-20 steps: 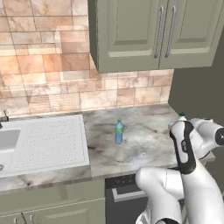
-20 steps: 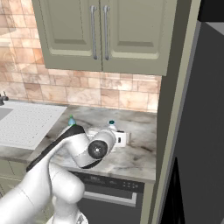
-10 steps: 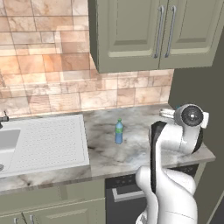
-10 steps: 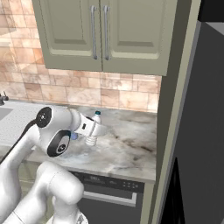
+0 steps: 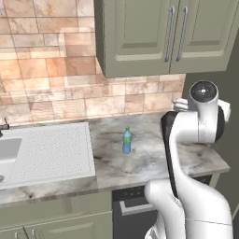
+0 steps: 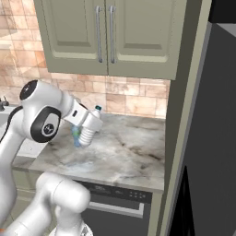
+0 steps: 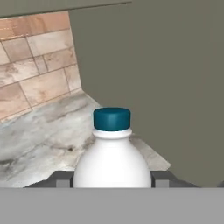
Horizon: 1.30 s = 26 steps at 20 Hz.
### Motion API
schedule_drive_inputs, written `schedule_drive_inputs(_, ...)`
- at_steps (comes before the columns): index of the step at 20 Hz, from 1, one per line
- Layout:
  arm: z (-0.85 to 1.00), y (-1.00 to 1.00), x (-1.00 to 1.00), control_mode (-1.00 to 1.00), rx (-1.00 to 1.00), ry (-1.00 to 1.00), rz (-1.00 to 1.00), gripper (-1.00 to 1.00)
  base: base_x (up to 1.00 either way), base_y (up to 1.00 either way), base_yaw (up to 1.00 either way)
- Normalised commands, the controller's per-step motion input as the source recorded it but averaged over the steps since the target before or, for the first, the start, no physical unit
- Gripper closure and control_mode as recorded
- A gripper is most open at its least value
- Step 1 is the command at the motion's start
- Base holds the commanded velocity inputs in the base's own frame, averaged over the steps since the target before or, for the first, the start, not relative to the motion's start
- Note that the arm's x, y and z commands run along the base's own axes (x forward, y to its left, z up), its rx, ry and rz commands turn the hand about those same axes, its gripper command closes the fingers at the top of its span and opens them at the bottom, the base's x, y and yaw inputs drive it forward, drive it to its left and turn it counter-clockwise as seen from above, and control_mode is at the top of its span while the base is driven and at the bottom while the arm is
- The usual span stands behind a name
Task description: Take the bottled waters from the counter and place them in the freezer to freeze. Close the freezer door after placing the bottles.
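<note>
My gripper (image 6: 89, 122) is shut on the white ribbed bottle (image 6: 86, 135), holding it tilted above the counter (image 6: 124, 154). In the hand view the bottle (image 7: 112, 164) stands between the fingertips (image 7: 160, 178), its dark cap (image 7: 112, 118) pointing at a grey-green side panel. The blue bottle with a green cap (image 5: 126, 141) stands upright mid-counter (image 5: 144, 163), left of my arm; in the right base view it (image 6: 74, 134) is partly hidden behind the held bottle. A dark grey refrigerator front (image 6: 216, 138) rises at far right.
A white sink and drainboard (image 5: 46, 151) lie at the counter's left. Green wall cabinets (image 5: 158, 37) hang overhead. A tall green side panel (image 6: 184, 106) bounds the counter's right end. A black dishwasher front (image 6: 115, 205) sits below.
The arm has risen and swung, lifting the white bottle off the counter and carrying it up in the shut gripper. The blue bottle has stayed put.
</note>
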Motion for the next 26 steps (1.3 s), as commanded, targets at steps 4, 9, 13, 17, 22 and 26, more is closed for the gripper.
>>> schedule_drive_inputs(4, 0.03, 0.04, -0.51, -1.0, 0.01, 0.01, 0.0, 1.0, 0.0, 0.0, 0.0)
schedule_drive_inputs(9, 0.0, 0.15, -0.27, -1.0, 0.0, -0.05, 0.12, 1.0, 0.0, 0.0, 0.0)
schedule_drive_inputs(13, -0.03, 0.21, -0.08, -1.0, 0.0, -0.05, 0.41, 1.0, 0.0, 0.0, 0.0)
schedule_drive_inputs(17, -0.11, 0.14, 0.0, -1.0, 0.0, -0.08, 0.59, 1.0, 0.0, 0.0, 0.0)
schedule_drive_inputs(22, -0.09, 0.12, -0.13, -1.0, 0.0, -0.21, 0.46, 1.0, 0.0, 0.0, 0.0)
schedule_drive_inputs(26, 0.0, 0.14, -0.15, -1.0, 0.0, -0.27, -0.06, 1.0, 0.0, 0.0, 0.0)
